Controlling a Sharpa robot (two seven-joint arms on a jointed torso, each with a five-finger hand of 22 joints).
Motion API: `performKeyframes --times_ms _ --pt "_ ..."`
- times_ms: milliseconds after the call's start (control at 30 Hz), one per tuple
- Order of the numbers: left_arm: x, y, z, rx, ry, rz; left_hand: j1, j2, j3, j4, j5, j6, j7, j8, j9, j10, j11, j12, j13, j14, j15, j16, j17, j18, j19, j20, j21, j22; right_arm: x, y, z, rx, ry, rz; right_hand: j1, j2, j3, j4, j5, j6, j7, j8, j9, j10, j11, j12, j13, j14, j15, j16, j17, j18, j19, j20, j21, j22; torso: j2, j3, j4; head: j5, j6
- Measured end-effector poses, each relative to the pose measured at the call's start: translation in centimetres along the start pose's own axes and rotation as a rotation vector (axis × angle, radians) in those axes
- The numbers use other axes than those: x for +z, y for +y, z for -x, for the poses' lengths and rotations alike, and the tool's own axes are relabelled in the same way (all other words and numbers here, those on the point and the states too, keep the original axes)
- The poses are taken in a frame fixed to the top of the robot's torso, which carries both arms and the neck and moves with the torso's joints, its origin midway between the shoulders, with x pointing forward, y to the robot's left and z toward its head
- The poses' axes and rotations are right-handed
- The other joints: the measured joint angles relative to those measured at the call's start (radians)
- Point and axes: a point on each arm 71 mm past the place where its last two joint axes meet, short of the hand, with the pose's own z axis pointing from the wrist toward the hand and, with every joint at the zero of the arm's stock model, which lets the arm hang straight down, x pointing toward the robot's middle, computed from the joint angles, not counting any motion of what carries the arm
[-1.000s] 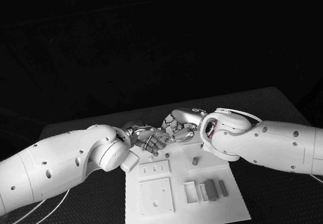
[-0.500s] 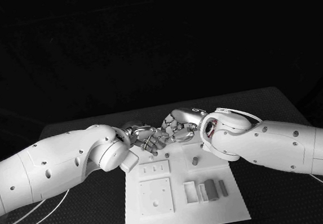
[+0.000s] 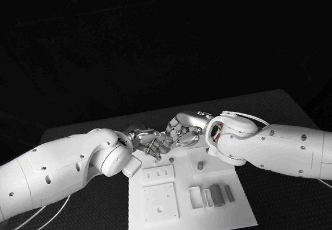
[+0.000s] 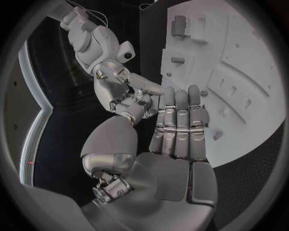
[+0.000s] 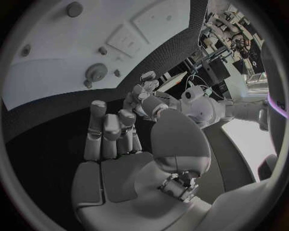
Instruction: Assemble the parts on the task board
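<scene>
My black table [image 3: 266, 106] carries the white task board [image 3: 232, 216] at its middle, and my 2 white arms reach in from either side to meet over the board's far edge. I judge they meet there so that a part can be worked or passed between the hands before it goes into the board, though I cannot make out any part between them.

My left hand [image 3: 147, 143] and my right hand [image 3: 183, 130] sit close together, fingertips almost touching in the head view. In the left wrist view my left hand [image 4: 175, 139] shows straight fingers [image 4: 178, 115] lying side by side, the thumb apart, nothing in the palm. In the right wrist view my right hand [image 5: 129, 159] has its fingers [image 5: 108, 134] partly curled, thumb held off; what, if anything, sits at its tips I cannot tell.

On the board's near half, several grey parts [image 3: 216, 194] lie in a row beside a recessed plate [image 3: 160, 202], apparently laid out for easy picking. A smaller upright part [image 3: 199, 165] stands nearer the hands. A toothed round part [image 5: 95, 73] rests on the board in the right wrist view.
</scene>
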Motion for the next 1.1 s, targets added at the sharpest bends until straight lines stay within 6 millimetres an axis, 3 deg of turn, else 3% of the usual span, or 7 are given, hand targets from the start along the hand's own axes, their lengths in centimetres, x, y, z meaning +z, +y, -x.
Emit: performKeyframes --times_ms 100,233,367,567,767,1100 --pt "0.0 0.0 0.1 0.0 -0.001 -0.001 0.0 0.005 0.0 0.0 -0.001 0.001 -0.001 0.0 0.014 0.0 0.0 0.004 0.002 0.0 0.0 0.004 0.0 0.0 0.0 0.0 0.004 0.002 0.0 -0.2 0.0 0.003 0.0 -0.005 -0.018 -0.018 -0.008 0.005 0.0 0.018 0.0 -0.014 -0.003 -0.012 0.012 -0.014 -0.005 -0.012 0.005 -0.006 -0.001 0.0 -0.001 0.001 0.0 0.0 0.0 0.0 0.0 0.0 -0.001" --pt "-0.1 -0.1 0.2 0.0 -0.004 -0.005 0.004 0.009 0.0 0.0 -0.004 0.004 -0.004 0.0 0.016 0.0 0.0 0.005 0.004 0.0 0.0 0.007 0.001 0.0 0.0 0.0 0.004 0.005 -0.1 -0.5 -0.1 0.008 0.005 -0.015 -0.054 -0.053 -0.024 0.013 0.0 0.002 0.054 -0.044 -0.012 -0.035 0.034 -0.036 -0.015 -0.035 0.025 -0.02 -0.004 -0.003 -0.02 0.013 -0.016 0.0 0.0 -0.0004 0.0 -0.001 -0.002" --pt "-0.1 -0.1 0.4 -0.001 -0.007 -0.007 0.005 0.01 0.0 0.0 -0.004 0.005 -0.005 0.0 0.016 0.0 0.0 0.005 0.006 0.0 0.0 0.007 0.001 0.0 0.0 0.0 0.004 0.006 -0.2 -0.8 -0.1 0.015 0.008 -0.024 -0.084 -0.084 -0.02 0.024 0.0 -0.031 0.088 -0.07 -0.019 -0.057 0.057 -0.052 -0.025 -0.055 0.045 -0.029 -0.005 -0.015 -0.036 0.021 -0.03 0.0 0.0 -0.0002 0.0 -0.001 0.0" --pt "-0.1 0.0 0.6 0.001 -0.01 -0.007 0.007 0.011 0.002 -0.002 -0.004 0.005 -0.005 0.0 0.019 0.0 0.0 0.009 0.008 0.0 0.0 0.011 0.002 -0.007 0.004 -0.004 0.004 0.009 -0.5 -1.3 0.0 0.028 0.001 -0.033 -0.116 -0.116 -0.031 0.043 0.0 -0.046 0.102 -0.088 -0.024 -0.074 0.072 -0.057 -0.03 -0.07 0.059 -0.03 -0.005 0.0 -0.045 0.03 -0.037 0.0 0.0 -0.0001 0.0005 0.0 0.001" --pt "-0.1 0.1 0.6 0.008 -0.008 -0.007 0.007 0.011 0.0 -0.006 -0.006 0.005 -0.005 0.004 0.019 0.0 0.0 0.009 0.01 0.0 0.0 0.011 0.002 -0.007 0.004 -0.004 0.004 0.012 -0.9 -2.2 0.4 0.04 -0.017 -0.046 -0.117 -0.116 -0.034 0.04 0.0 -0.055 0.101 -0.09 -0.024 -0.079 0.071 -0.058 -0.032 -0.073 0.063 -0.03 -0.005 0.0 -0.049 0.027 -0.037 0.0 0.0 0.0006 0.0008 0.001 0.0" --pt "-0.1 0.5 1.3 0.103 -0.018 0.027 0.008 0.013 0.005 -0.01 -0.003 0.005 -0.005 0.004 0.02 0.0 0.001 0.012 0.014 0.0 0.0 0.016 0.003 -0.008 0.004 -0.003 0.008 0.018 -2.8 -6.2 1.9 0.05 -0.065 -0.125 -0.117 -0.116 -0.037 0.037 0.0 -0.059 0.104 -0.09 -0.024 -0.082 0.074 -0.061 -0.034 -0.078 0.061 -0.03 -0.005 -0.001 -0.052 0.03 -0.037 0.0 0.0 0.0012 0.0007 0.01 -0.004"
